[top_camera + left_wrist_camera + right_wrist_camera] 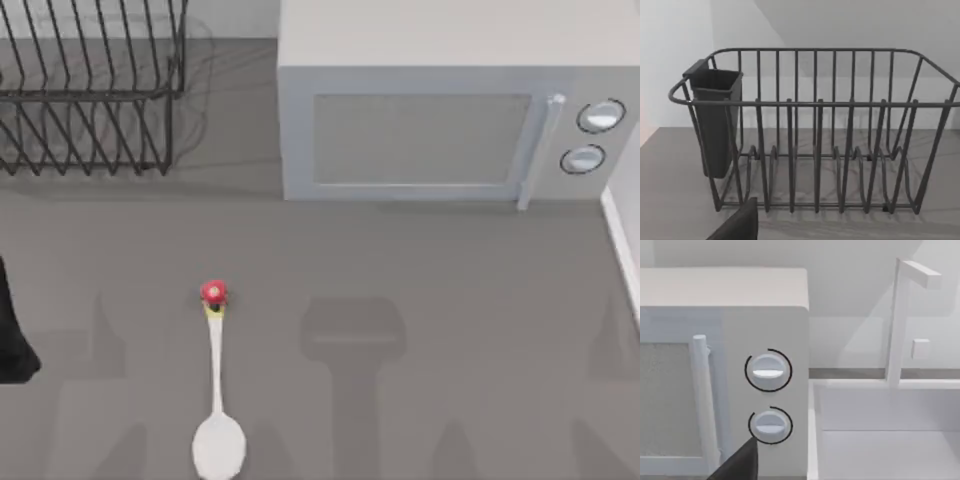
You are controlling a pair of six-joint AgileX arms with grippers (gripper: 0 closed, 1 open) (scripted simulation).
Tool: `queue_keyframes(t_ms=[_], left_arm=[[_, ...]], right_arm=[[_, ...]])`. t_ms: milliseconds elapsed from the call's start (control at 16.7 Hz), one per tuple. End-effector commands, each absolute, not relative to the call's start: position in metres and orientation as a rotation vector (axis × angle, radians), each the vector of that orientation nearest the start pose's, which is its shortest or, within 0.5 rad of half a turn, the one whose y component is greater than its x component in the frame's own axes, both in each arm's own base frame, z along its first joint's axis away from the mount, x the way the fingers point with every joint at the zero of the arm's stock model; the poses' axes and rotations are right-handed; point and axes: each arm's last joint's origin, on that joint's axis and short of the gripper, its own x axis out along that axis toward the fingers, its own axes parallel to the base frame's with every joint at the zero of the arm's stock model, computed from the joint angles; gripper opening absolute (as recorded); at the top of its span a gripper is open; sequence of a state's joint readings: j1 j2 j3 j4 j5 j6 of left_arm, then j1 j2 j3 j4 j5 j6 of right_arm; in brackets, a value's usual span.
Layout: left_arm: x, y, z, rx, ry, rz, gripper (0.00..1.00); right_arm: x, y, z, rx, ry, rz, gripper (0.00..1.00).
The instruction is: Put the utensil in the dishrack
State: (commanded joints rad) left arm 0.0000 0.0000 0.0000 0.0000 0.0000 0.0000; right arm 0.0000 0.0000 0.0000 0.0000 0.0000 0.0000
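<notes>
Jaws apart from spoon (216, 390), dishrack (90, 90).

a slim white spoon (216, 395) lies flat on the grey table, left of centre at the near edge — oval bowl nearest, red knob with yellow collar pointing toward the back. well apart, at the far left corner, stands the black wire dishrack (95, 95) — upright, a dark cup hung on one end.
</notes>
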Motion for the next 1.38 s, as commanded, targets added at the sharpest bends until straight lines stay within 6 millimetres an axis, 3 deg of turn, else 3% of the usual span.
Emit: queue_keyframes(t_ms=[240, 600, 900, 1140, 1380], left_arm=[[0.106, -0.003, 0.166, -0.015, 0.025, -0.017, 1.0], [0.122, -0.018, 0.212, -0.13, 0.326, -0.115, 1.0], [0.177, -0.051, 0.233, -0.189, 0.823, -0.136, 1.0], [0.227, -0.093, 0.227, -0.169, 1.186, -0.082, 1.0], [0.263, -0.136, 0.212, -0.123, 1.419, -0.002, 1.0]], right_arm=[[0.106, -0.001, 0.16, 0.0, 0.0, 0.0, 1.0], [0.106, -0.001, 0.16, 0.0, 0.0, 0.0, 1.0], [0.106, -0.001, 0.16, 0.0, 0.0, 0.0, 1.0], [0.106, -0.001, 0.16, 0.0, 0.0, 0.0, 1.0], [0.106, -0.001, 0.16, 0.0, 0.0, 0.0, 1.0]])
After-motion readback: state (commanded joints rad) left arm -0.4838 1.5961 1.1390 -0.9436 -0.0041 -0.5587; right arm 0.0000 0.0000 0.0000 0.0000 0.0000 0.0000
